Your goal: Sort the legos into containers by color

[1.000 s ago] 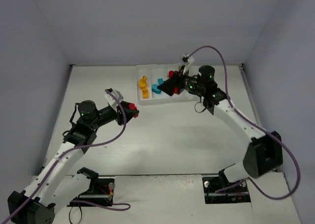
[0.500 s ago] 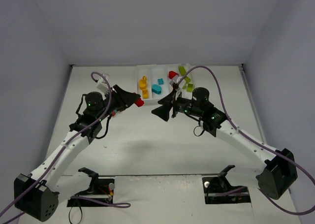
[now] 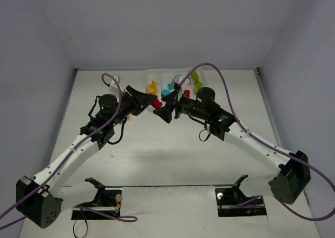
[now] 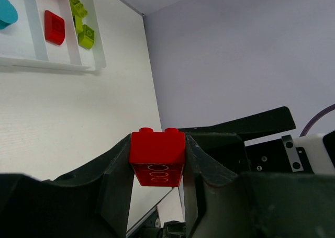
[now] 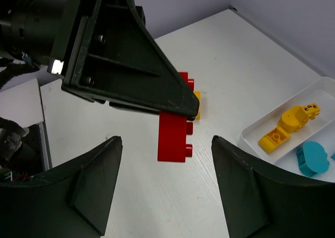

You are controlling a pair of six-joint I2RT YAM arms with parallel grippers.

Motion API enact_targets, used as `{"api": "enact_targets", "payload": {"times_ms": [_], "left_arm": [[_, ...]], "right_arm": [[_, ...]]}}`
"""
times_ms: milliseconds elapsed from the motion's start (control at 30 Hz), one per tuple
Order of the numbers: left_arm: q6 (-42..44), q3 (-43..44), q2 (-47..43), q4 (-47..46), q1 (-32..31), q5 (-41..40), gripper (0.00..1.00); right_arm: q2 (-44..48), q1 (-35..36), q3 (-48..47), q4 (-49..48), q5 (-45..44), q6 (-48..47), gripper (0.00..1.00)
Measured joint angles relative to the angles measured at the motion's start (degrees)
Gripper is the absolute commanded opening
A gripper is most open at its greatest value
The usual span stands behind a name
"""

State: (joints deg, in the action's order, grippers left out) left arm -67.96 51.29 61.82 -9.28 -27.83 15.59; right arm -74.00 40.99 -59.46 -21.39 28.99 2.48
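Red brick [image 4: 158, 155] is clamped between the two fingers of the left gripper [image 4: 158, 144]. It is over the table [image 3: 172, 144], near the front side of the white tray [image 5: 246, 136], and a yellow piece [image 5: 196, 105] shows directly behind it. The right gripper [image 3: 165, 111] faces the brick from the other side, with its fingers spread wide and holding nothing. In the tray lie yellow bricks [image 5: 293, 120], a cyan brick [image 5: 313, 159], a red block [image 4: 54, 27] and green bricks [image 4: 84, 35], each colour in its own compartment.

A red lego [image 4: 157, 159] hangs gripped; other legos [image 4: 54, 27] lie in tray [image 4: 47, 63].
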Motion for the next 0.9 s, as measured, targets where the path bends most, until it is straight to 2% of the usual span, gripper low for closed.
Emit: {"api": "enact_targets", "payload": {"times_ms": [200,300,333,367,400,467,600,633,667,733,833,900], "left_arm": [[0.0,0.2,0.4,0.0,-1.1,-0.9,0.00],[0.0,0.2,0.4,0.0,-1.1,-1.1,0.00],[0.0,0.2,0.4,0.0,-1.1,-1.1,0.00],[-0.1,0.2,0.4,0.0,-1.1,-1.1,0.00],[0.0,0.3,0.4,-0.1,-1.2,-1.6,0.00],[-0.1,0.3,0.6,0.2,-1.2,-1.8,0.00],[0.2,0.7,1.2,0.5,-1.2,-2.0,0.36],[0.6,1.0,1.3,0.8,-1.2,-2.1,0.52],[1.7,1.3,1.4,1.5,-1.2,-2.3,0.58],[3.3,2.4,1.4,4.0,-1.1,-3.3,0.66],[7.0,4.8,1.2,9.3,0.7,-6.1,0.67],[10.2,6.4,1.0,14.0,4.0,-8.0,0.68]], "right_arm": [[-1.3,0.3,-1.8,0.1,-2.5,-0.8,0.60],[-1.9,0.4,-1.9,0.3,-3.3,-1.2,0.44],[-2.1,0.3,-1.9,0.3,-3.5,-1.2,0.32],[-2.3,0.4,-1.9,0.4,-3.7,-1.4,0.26],[-2.4,0.4,-1.9,0.4,-3.4,-1.2,0.12],[-2.6,0.7,-1.9,0.6,-4.0,-1.7,0.00],[-2.8,0.7,-1.9,0.7,-4.8,-1.9,0.00],[-2.8,0.7,-1.9,0.7,-5.1,-2.2,0.00],[-2.9,0.7,-1.9,0.9,-5.9,-2.6,0.00],[-3.3,0.5,-1.9,1.1,-8.0,-3.1,0.00],[-5.3,-1.4,-1.9,1.9,-11.1,-3.5,0.00],[-7.6,-3.8,-2.1,2.7,-12.9,-3.3,0.00]]}}
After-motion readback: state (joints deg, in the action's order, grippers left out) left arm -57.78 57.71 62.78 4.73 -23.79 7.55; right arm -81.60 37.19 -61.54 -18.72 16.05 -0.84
